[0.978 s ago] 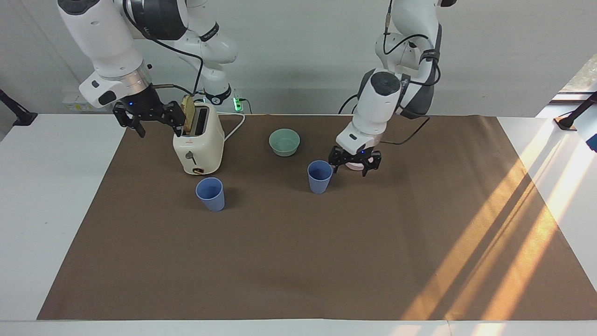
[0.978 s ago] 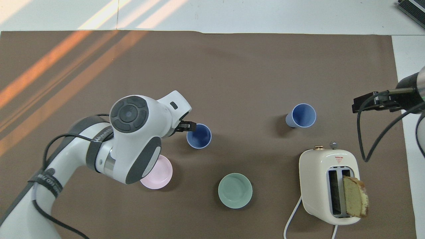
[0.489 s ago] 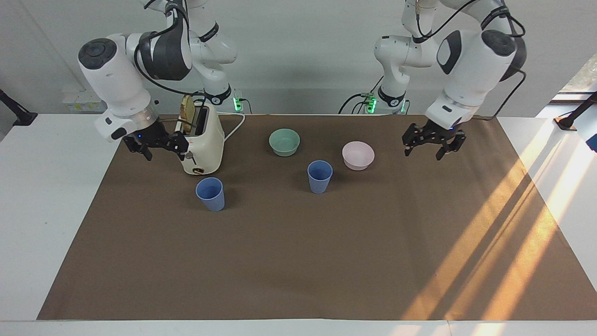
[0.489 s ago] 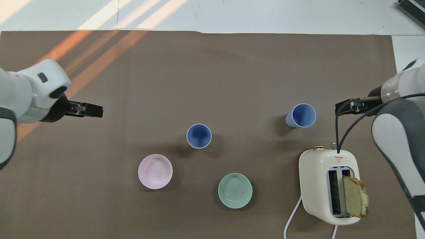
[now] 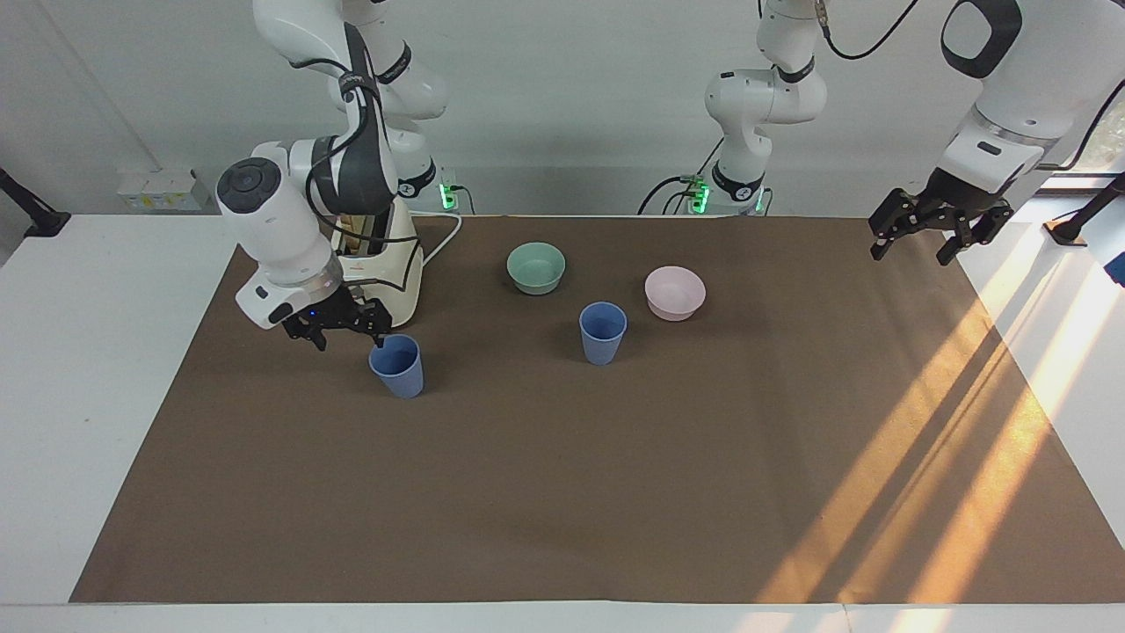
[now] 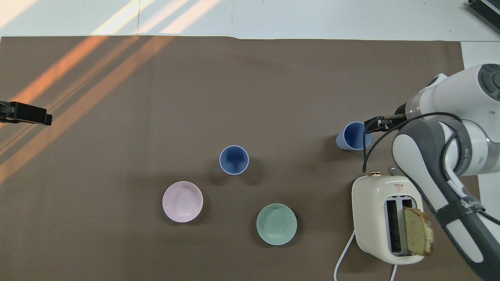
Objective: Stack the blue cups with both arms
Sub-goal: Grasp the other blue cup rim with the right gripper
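Two blue cups stand upright on the brown mat [image 5: 562, 492] covering the tabletop [image 5: 97, 369]; we place everything against the toaster [image 6: 384, 216], which sits toward the right arm's end with a bread slice [image 6: 418, 236] in one slot.

Item 1: first blue cup [image 5: 397, 365], just beside the toaster and farther from the robots than it.

Item 2: second blue cup [image 5: 602, 332], well apart from the toaster toward the left arm's end and slightly farther from the robots than it.

Item 3: mint-green bowl [image 5: 536, 267], about level with the toaster, between it and the pink bowl.

Item 4: pink bowl [image 5: 675, 293], farther still from the toaster toward the left arm's end, just beside the second cup and nearer to the robots.

Item 5: right gripper [image 5: 337, 323], low in front of the toaster, one fingertip well above the first cup's rim; we see its jaws spread, grasping nothing.

Item 6: left gripper [image 5: 918, 230], raised over the mat's edge at the left arm's end, well apart from the toaster; jaws spread and empty.
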